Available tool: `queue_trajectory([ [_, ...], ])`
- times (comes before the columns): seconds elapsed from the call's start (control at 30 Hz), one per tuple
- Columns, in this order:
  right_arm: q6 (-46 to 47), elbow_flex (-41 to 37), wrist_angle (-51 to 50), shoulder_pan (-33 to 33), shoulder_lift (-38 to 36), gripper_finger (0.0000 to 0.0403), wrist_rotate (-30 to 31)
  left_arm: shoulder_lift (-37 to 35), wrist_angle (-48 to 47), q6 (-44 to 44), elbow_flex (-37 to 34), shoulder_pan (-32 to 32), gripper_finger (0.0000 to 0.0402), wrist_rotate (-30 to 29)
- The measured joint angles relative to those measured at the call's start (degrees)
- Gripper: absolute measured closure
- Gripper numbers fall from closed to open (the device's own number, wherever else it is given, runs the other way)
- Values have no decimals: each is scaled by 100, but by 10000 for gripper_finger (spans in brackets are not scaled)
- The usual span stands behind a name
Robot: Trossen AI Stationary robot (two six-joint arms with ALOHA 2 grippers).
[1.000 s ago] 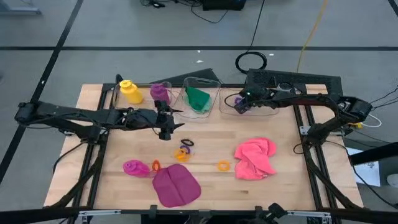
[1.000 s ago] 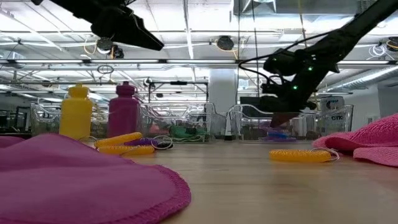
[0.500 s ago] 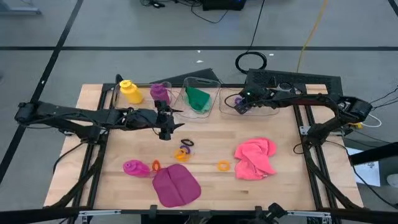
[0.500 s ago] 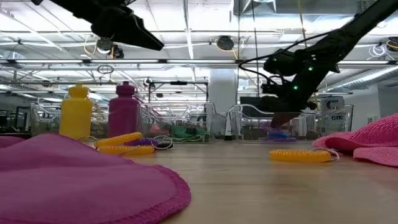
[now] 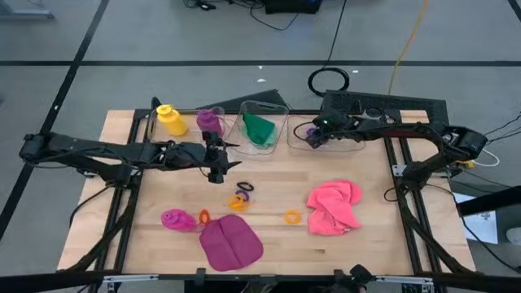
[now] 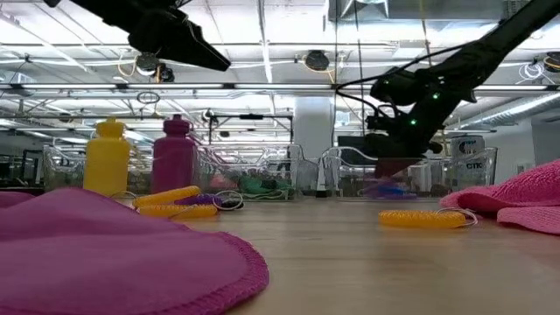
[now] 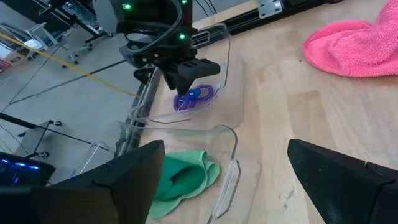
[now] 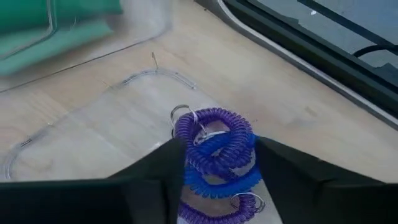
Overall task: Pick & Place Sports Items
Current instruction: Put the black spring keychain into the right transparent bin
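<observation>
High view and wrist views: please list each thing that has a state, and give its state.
Right gripper: jaws parted, over the coil rings in a clear bin.
Left gripper: open, empty.
Green cloth: crumpled, in the middle bin.
Yellow bottle: upright.
Magenta bottle: lying down.

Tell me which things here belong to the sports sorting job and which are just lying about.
Job things: yellow plastic bottle, purple plastic bottle, green cloth, pink cloth, magenta cloth, orange coil ring, purple and blue coil rings, clear plastic bins.

Lying about: black cable loop.
</observation>
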Motion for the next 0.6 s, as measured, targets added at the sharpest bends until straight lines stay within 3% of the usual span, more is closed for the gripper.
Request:
queue_trajectory([
  [0.27,-239,0,285,2,-45,218,0,0,0,15,0,0,117,-2],
  [0.6,-279,-2,697,208,-653,199,-13,0,-2,11,0,0,117,0],
])
